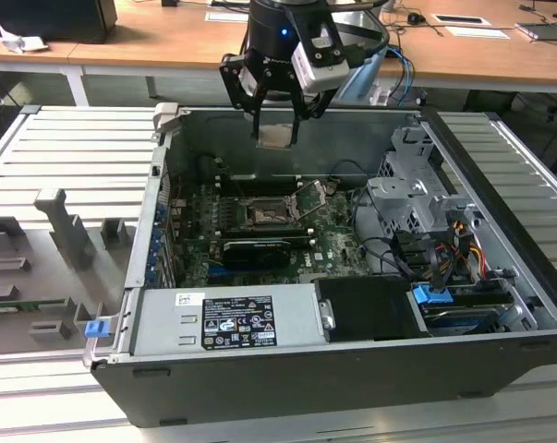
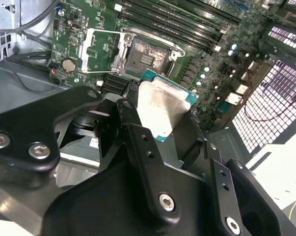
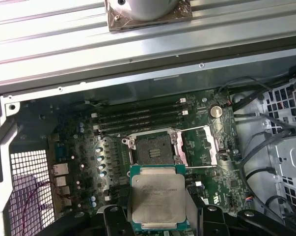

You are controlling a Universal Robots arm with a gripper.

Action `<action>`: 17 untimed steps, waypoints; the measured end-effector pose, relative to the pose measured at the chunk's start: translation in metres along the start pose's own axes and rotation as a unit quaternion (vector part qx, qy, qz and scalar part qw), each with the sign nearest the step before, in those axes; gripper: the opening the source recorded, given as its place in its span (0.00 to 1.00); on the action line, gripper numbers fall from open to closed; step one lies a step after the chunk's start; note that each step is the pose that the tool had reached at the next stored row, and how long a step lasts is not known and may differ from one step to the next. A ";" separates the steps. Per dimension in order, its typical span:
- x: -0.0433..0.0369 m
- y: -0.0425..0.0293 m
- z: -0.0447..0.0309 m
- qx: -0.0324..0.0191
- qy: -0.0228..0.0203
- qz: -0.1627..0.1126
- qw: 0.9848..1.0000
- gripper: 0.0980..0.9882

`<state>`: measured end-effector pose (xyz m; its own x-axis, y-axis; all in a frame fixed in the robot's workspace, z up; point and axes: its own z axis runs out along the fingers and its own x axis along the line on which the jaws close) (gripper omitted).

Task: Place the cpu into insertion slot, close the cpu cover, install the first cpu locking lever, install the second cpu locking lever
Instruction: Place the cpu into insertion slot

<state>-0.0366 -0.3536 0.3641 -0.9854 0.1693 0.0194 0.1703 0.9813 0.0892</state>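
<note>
Gripper clenched on the cpu: one black finger on each of two opposite edges, dull metal face toward the second wrist camera, green substrate showing at the rim. In the exterior view the chip hangs above the open computer case, about level with its rear wall's top edge and well apart from the motherboard below. Not yet seated. The insertion slot lies bare, its dark contact field exposed inside the silvery rim, and in the first wrist view it sits just beyond the held chip. The cpu cover is swung open and lies beside the slot, on the side toward the coin cell. Four long memory slots run parallel along the slot's far side. One thin wire locking lever appears unlatched along the slot's edge, though it is too fine to be sure.
</note>
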 end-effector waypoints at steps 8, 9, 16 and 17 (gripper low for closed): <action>-0.0001 -0.0002 0.0030 0.000 0.000 0.000 1.000 0.48; -0.0001 -0.0003 0.0031 0.000 0.000 0.000 1.000 0.48; -0.0001 -0.0003 0.0036 0.000 -0.001 0.010 1.000 0.48; -0.0001 -0.0003 0.0036 0.000 -0.001 0.011 1.000 0.48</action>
<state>-0.0366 -0.3535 0.3604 -0.9814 0.1912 0.0194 0.1922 0.9773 0.0892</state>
